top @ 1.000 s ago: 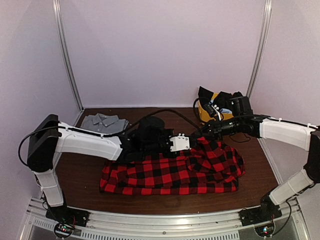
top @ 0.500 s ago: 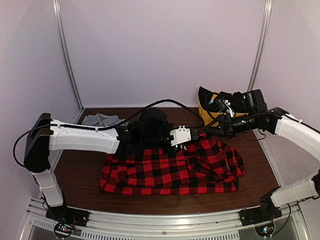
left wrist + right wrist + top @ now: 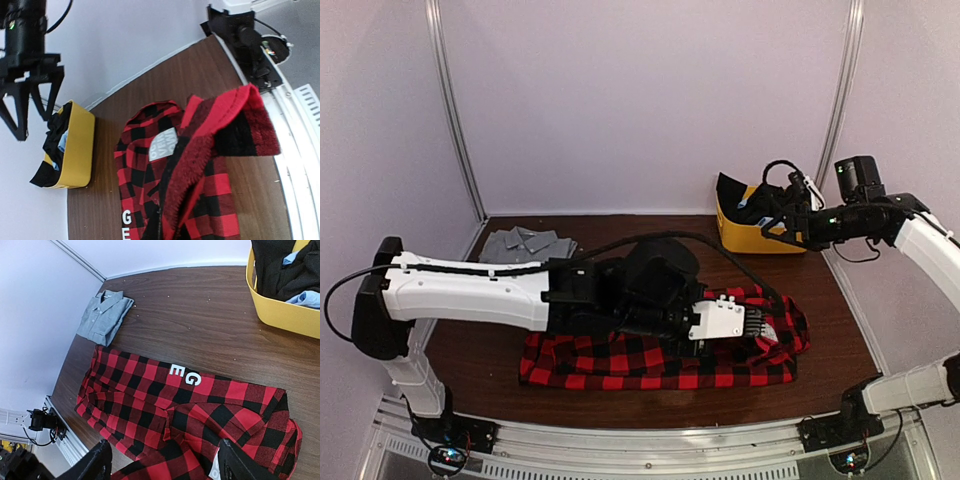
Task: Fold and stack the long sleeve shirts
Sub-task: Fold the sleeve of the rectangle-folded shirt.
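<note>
The red-and-black flannel shirt (image 3: 620,360) lies across the front of the table, with white letters and a white neck label (image 3: 162,145). My left gripper (image 3: 755,328) is over its right end, shut on a fold of the flannel (image 3: 200,150) that rises toward the wrist camera and hides the fingers. My right gripper (image 3: 775,218) hangs open and empty, high up beside the yellow bin. In the right wrist view its spread fingers (image 3: 100,462) frame the flannel shirt (image 3: 150,395) far below. The grey collared shirt (image 3: 525,243) (image 3: 104,315) lies folded at the back left.
A yellow bin (image 3: 750,238) (image 3: 285,315) holding dark and light-blue clothes stands at the back right. The left arm's black cable loops over the shirt. Metal frame posts rise at both back corners, and a rail runs along the near edge.
The right gripper opened, let go of the flannel and rose back toward the yellow bin. The left gripper carried its fold of flannel rightward and toward the near edge.
</note>
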